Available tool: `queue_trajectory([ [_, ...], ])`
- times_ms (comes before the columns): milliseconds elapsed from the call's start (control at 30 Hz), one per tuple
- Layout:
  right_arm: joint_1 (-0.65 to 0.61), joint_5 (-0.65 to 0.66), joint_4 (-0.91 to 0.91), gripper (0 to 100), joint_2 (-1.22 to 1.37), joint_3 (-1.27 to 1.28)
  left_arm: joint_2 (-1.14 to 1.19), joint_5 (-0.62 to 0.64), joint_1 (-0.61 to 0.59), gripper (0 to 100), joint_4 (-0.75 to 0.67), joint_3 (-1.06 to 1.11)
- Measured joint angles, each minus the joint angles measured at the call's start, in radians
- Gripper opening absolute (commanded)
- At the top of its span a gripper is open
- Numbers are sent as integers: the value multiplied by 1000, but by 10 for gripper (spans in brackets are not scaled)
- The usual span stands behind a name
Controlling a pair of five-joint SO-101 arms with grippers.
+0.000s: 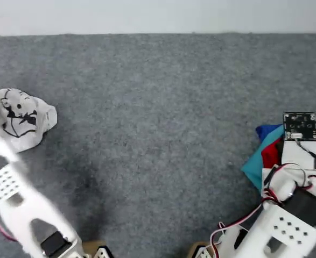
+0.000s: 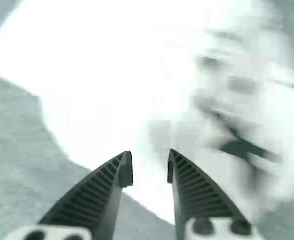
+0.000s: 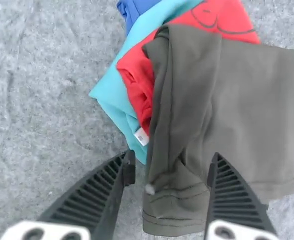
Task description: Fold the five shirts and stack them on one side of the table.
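Observation:
A crumpled white shirt point(image 1: 19, 119) with a black drawing lies at the table's left edge. My left gripper point(image 2: 149, 170) hovers open just above this white shirt point(image 2: 136, 85), nothing between its fingers. At the right edge sits a stack of shirts: blue point(image 3: 136, 10), teal point(image 3: 117, 95), red point(image 3: 207, 20) and an olive-grey shirt point(image 3: 222, 110) on top. My right gripper point(image 3: 171, 172) stands open over the near hem of the olive-grey shirt, its fingers either side of it. In the high view the right arm point(image 1: 287, 215) covers most of the stack point(image 1: 262, 156).
The grey carpeted table point(image 1: 158, 123) stretches wide between the two arms. A pale wall point(image 1: 158, 16) runs along the far edge.

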Motion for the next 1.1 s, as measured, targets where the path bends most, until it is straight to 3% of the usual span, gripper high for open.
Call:
queue_trajectory([
  [233, -89, 2, 2, 241, 0, 0, 164, 0, -143, 124, -103, -94],
  [367, -133, 2, 2, 241, 0, 0, 247, 0, -135, 111, -161, -157],
  [500, -146, 2, 2, 241, 0, 0, 322, 0, -120, 10, -196, -233],
  [667, -146, 2, 2, 241, 0, 0, 373, 0, -41, 12, -84, -377],
  [800, -146, 2, 2, 241, 0, 0, 356, 5, 115, 12, 64, -496],
  [1100, -146, 2, 5, 241, -2, 23, -52, 0, 603, 12, 87, -416],
])
